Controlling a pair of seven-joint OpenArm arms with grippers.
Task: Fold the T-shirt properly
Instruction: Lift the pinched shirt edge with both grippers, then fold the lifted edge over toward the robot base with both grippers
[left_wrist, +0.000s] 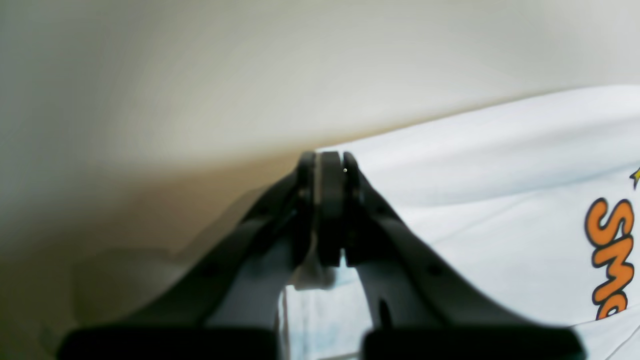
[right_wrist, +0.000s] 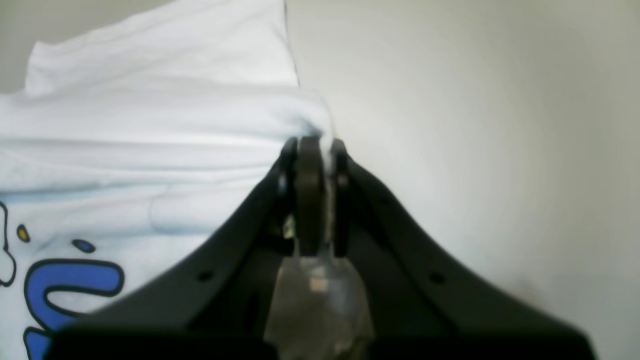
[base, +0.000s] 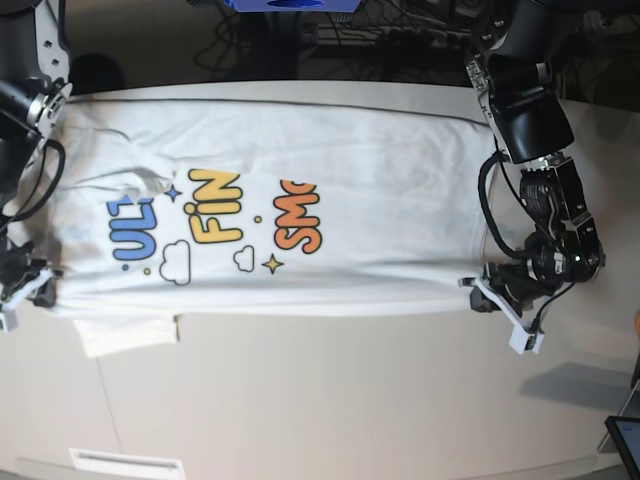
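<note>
The white T-shirt (base: 380, 180) lies spread across the table (base: 350, 400), print up, showing blue, yellow and orange letters. A white layer covers the far part of the print. My left gripper (left_wrist: 330, 165) is shut on the shirt's near edge, with the orange letters (left_wrist: 610, 255) to its right. In the base view it sits at the shirt's near right corner (base: 478, 292). My right gripper (right_wrist: 315, 150) is shut on white fabric beside the blue letter (right_wrist: 70, 285). In the base view it sits at the near left corner (base: 42, 278). A sleeve (base: 125, 335) sticks out away from me.
Cables and a blue object (base: 290, 5) lie beyond the table's far edge. A dark screen corner (base: 625, 435) shows at the lower right. A white strip (base: 125, 463) lies near the front left edge.
</note>
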